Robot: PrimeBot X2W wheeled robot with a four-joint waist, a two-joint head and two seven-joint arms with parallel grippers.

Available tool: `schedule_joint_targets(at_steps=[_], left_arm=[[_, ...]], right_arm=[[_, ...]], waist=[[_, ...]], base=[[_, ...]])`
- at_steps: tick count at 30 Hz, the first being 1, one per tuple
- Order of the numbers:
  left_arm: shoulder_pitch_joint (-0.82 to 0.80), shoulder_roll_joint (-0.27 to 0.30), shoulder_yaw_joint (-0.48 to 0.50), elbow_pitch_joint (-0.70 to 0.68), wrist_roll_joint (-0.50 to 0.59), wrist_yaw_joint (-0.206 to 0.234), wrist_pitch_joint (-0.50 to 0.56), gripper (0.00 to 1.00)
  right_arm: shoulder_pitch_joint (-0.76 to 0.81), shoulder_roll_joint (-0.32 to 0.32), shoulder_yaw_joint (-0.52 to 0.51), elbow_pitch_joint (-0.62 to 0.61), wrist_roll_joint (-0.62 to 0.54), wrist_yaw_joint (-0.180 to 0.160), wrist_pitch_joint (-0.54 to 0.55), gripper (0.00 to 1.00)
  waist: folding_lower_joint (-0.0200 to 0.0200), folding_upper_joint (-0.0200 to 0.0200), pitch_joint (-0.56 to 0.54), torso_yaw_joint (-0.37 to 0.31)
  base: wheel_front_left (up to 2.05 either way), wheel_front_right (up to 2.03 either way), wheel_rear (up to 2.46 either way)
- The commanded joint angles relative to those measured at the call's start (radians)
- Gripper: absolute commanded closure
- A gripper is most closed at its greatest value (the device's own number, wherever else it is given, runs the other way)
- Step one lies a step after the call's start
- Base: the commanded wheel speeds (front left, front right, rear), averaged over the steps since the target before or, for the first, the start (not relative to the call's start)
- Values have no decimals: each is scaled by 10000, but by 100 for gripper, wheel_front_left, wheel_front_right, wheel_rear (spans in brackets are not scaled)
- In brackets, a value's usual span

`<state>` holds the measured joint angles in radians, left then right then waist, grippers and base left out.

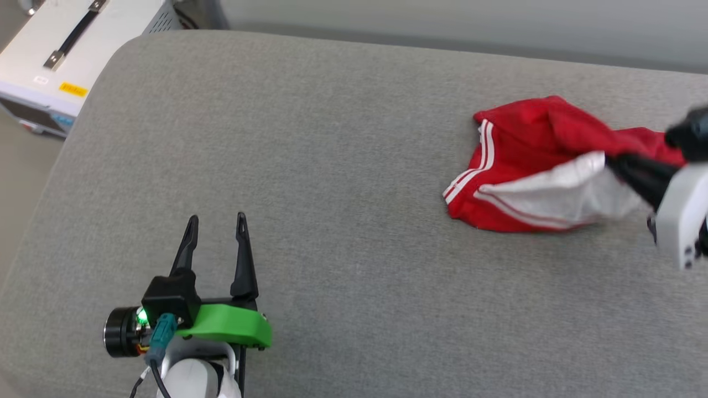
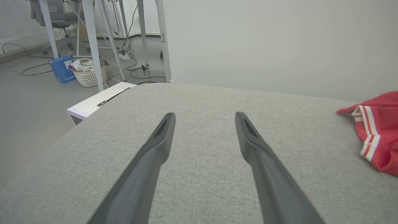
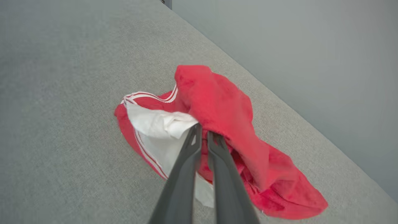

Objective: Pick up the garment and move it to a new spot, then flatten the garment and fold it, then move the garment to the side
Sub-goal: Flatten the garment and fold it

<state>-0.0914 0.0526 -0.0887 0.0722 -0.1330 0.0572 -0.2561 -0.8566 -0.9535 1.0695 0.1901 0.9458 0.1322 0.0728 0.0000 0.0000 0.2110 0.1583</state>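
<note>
Right end effector pinched shut on shirt; left end effector wide open, empty.
Lift until the fabric hangs clear, then carry.

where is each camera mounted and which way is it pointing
Head view: on the head, looking down at the grey cushion; left end effector open at lower left, right end effector shut on the shirt at the right edge.
Left wrist view: on the left wrist, looking along its spread fingers across the cushion toward a wall and desk legs.
Right wrist view: on the right wrist, looking down its closed fingers onto the shirt.
Shared: all three show shirt and cushion; head and left wrist views share the white case.
</note>
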Motion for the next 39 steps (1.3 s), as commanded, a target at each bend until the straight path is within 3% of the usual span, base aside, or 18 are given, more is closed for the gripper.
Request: schedule_joint_targets(at_steps=[1,6,11,15,16,17,22,31,32,33,39], left_arm=[[177,-24,43,-24,95,-27,-57,0],[352,-24,58,-53,119,-25,-57,0],[261,-24,-62,-24,102,-67,-57,0],[196,-24,-94,55,113,-111,-57,0],[198,-24,-87,62,121,-116,-57,0],[217,-24,-64,71,137,-119,-57,0],[352,-24,42,84,213,-171,-57,0],[524,-24,196,-120,348,-194,-57,0],[537,-24,211,-143,363,-196,-57,0],[555,-24,242,-195,409,-223,-57,0],[555,-24,230,-208,450,-269,-57,0]], right_arm=[[676,-120,-84,-53,137,-15,-129,100],[2737,-123,-564,373,430,-15,-612,100],[4594,541,-817,1370,715,-15,-823,100],[5136,1166,-1204,2115,526,-15,-1323,100],[5192,1320,-1438,2233,590,-15,-1542,57],[5228,1470,-1688,2299,598,-15,-1786,0],[5346,1615,-2994,2140,132,-15,-2926,0],[6524,1868,-6100,274,-1195,-15,-3282,0],[6652,1992,-6465,91,-1400,-15,-3290,0],[7110,2584,-7553,-593,-2184,-15,-3296,0],[7783,4155,-8935,-1506,-3672,-15,-2993,0]], waist=[[0,0,-361,-441],[0,0,-375,-675],[0,0,-287,-714],[0,0,-279,-732],[0,0,-292,-745],[0,0,-328,-775],[0,0,-500,-861],[0,0,-810,-992],[0,0,-837,-1000],[0,0,-915,-1005],[0,0,-1039,-943]], base=[[0,0,0],[0,0,0],[0,0,0],[0,0,0],[0,0,0],[0,0,0],[0,0,0],[0,0,0],[0,0,0],[0,0,0],[0,0,0]])
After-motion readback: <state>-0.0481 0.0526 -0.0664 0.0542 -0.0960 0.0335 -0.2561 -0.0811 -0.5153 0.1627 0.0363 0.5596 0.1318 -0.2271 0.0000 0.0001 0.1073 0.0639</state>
